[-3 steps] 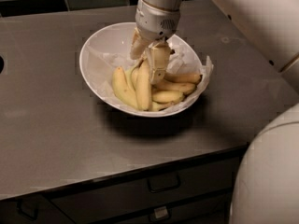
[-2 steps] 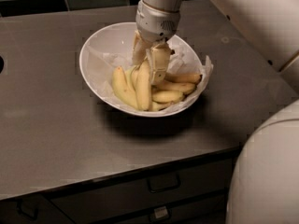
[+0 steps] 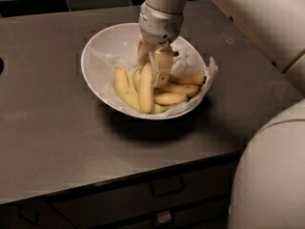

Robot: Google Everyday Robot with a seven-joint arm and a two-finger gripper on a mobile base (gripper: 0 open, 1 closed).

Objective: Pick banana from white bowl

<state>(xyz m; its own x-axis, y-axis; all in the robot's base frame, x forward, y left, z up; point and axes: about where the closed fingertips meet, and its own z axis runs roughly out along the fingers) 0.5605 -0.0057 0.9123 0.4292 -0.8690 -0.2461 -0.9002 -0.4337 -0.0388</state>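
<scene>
The white bowl (image 3: pixel 95 56), wide and lined with crumpled white paper, sits on the dark counter and holds several bananas. The banana (image 3: pixel 146 90), the longest and thickest pale-yellow one, lies near the middle of the bowl with its upper end pointing toward the back. My gripper (image 3: pixel 152 61) reaches down into the bowl from above. Its fingers (image 3: pixel 163 67) stand on either side of the banana's upper end and are closing on it. The banana still rests among the others. That end and its stem are hidden by the fingers.
Shorter bananas (image 3: pixel 175 98) lie to the right in the bowl, and one (image 3: pixel 123 87) to the left. The counter (image 3: pixel 52 137) has its front edge above drawers (image 3: pixel 167 187). A dark tiled wall runs behind. My white body (image 3: pixel 271 175) fills the lower right.
</scene>
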